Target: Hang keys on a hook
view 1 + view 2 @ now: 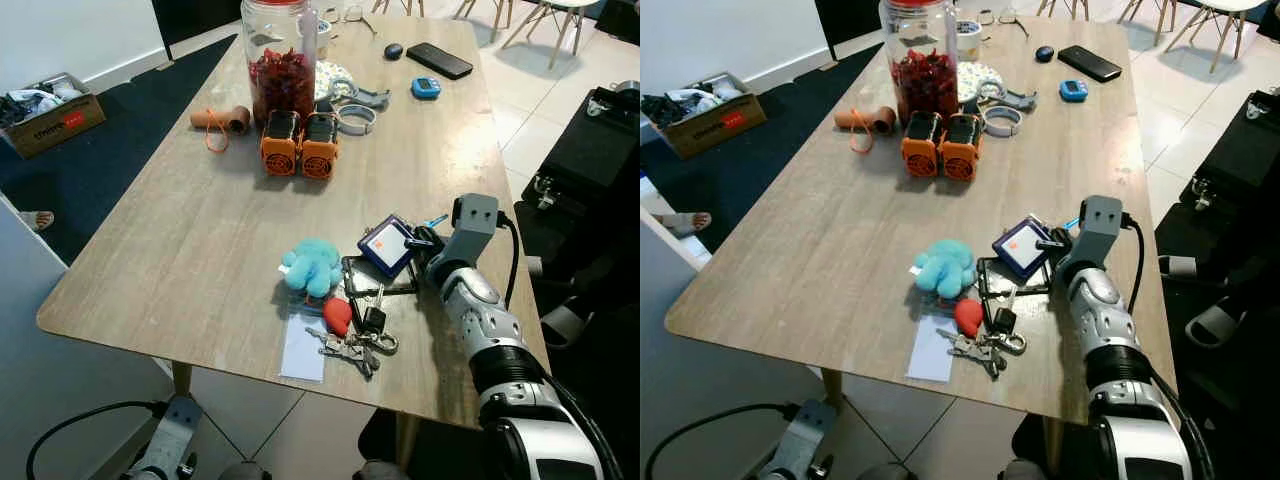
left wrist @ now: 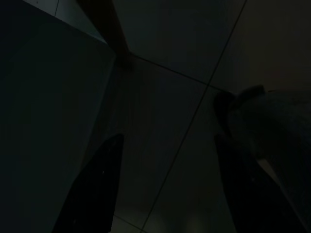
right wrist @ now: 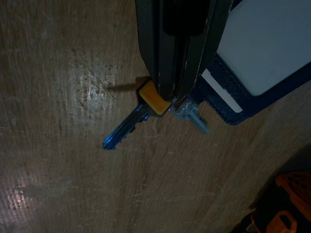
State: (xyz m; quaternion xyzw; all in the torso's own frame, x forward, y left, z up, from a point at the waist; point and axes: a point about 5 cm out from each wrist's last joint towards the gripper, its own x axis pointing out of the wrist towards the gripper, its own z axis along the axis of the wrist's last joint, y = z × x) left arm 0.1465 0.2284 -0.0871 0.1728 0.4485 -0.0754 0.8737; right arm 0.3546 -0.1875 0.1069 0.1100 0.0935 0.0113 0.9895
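Your right gripper [image 3: 170,104] is sitting with jaws pressed together, pinching the yellow head of a blue key [image 3: 127,127] held just above the tabletop [image 1: 200,230]. The blue card holder [image 3: 262,73] is lying just beside the jaws. Left gripper [image 2: 165,189] is hanging idle, jaws spread.

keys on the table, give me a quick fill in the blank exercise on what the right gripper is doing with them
1. The right gripper is shut on a key whose blade is ____ in colour.
2. That key is held just above the wooden ____.
3. The fluffy keychain toy beside the bunch of keys is coloured ____.
4. The left gripper hangs idle over the ____, its fingers apart.

Missing words: blue; table; teal; floor
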